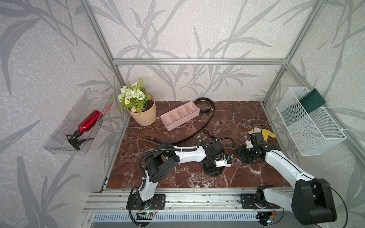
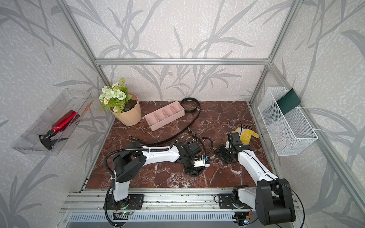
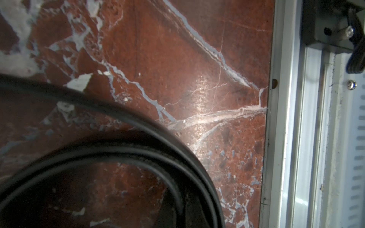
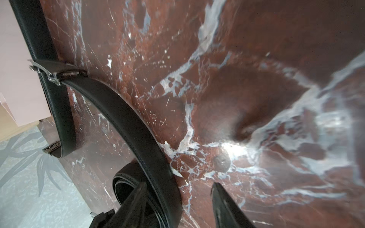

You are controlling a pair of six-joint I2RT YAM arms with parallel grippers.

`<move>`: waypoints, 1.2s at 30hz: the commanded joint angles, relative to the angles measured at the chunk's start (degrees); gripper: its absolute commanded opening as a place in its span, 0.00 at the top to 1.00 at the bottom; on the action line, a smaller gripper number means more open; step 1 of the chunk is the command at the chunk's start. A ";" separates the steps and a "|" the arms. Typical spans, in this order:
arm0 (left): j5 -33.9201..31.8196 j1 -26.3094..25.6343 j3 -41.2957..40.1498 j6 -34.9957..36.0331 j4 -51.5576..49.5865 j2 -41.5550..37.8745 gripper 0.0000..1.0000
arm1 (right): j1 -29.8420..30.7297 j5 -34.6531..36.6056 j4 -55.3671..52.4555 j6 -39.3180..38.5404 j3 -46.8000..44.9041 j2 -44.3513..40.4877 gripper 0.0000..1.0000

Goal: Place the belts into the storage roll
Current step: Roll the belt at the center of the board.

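- Red-brown marble table (image 1: 177, 177) carries everything; both arms reach over it from the near rail.
- The left gripper (image 1: 213, 167) points straight down into the coil (image 1: 214, 174) near the middle of the table. Its jaws are closed. Its fingers are hidden in every view, so I cannot tell whether they pinch the strap.
- The left wrist view shows the coil's black turns (image 3: 177, 158) close up, lying on the marble near the front rail.
- The right gripper (image 4: 178, 186) sits low just right of the coil with its jaws apart. Between them is only marble and the edge of the coil's tail, and the fingers (image 4: 223, 201) clamp nothing.
- That tail (image 4: 128, 128) leaves the coil and arcs away to a metal buckle (image 4: 57, 73), which lies across the long belt (image 4: 61, 114).
- In a top view the long belt (image 1: 214, 112) lies unrolled on the marble. It runs diagonally from behind the left arm to a loop just beside the far right end of the tray (image 1: 177, 124).
- The pink tray lies at an angle near the back wall. Both belts are on the table, outside it.
- A yellow glove (image 1: 264, 134) lies beyond the right gripper.
- A flowerpot (image 1: 144, 116) stands in the far left corner, just beside the tray.
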 commanded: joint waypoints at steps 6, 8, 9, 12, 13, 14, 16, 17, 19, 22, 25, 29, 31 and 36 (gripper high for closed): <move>1.61 -0.43 -0.08 3.12 -4.13 4.51 0.96 | 4.73 -14.13 15.58 3.27 -4.97 10.94 0.45; 2.20 -0.27 -0.04 3.39 -4.27 4.62 0.96 | 6.33 -13.97 16.36 3.14 -4.91 11.77 0.45; 2.55 -0.19 0.04 3.48 -4.42 4.70 0.96 | 6.69 -14.05 16.86 3.21 -5.12 11.82 0.45; 3.01 -0.09 0.57 3.65 -4.92 5.22 0.96 | 7.27 -14.47 16.87 2.44 -5.69 11.56 0.45; 3.15 -0.11 0.79 3.81 -5.09 5.44 0.96 | 7.29 -14.63 16.46 1.87 -5.79 11.47 0.45; 3.29 -0.08 1.05 3.99 -5.36 5.41 0.96 | 7.25 -14.80 15.45 1.09 -5.77 11.45 0.45; 3.50 0.05 1.51 4.36 -5.78 5.58 0.96 | 7.59 -15.02 14.06 -0.17 -5.62 11.60 0.45; 3.79 0.14 1.67 4.45 -5.93 5.57 0.96 | 7.94 -15.02 13.51 -0.66 -5.62 11.58 0.46; 4.12 0.25 2.12 4.62 -6.24 5.81 0.96 | 9.39 -14.16 12.54 -1.12 -5.70 11.13 0.46; 4.59 0.27 2.73 4.89 -6.65 6.03 0.96 | 11.41 -12.35 11.87 -1.12 -5.57 11.99 0.50; 4.88 0.30 3.09 4.98 -6.49 6.12 0.96 | 13.53 -9.06 8.96 -2.62 -3.83 14.20 0.54; 5.33 0.37 3.39 4.74 -6.07 5.67 0.96 | 16.02 -2.99 5.22 -4.31 -2.27 15.10 0.59; 5.37 0.38 3.55 4.63 -5.88 5.42 0.96 | 16.62 -0.57 4.36 -4.48 -2.06 14.69 0.63; 4.96 0.67 2.83 4.22 -4.14 2.49 0.96 | 17.74 3.15 2.33 -6.18 -1.35 15.62 0.69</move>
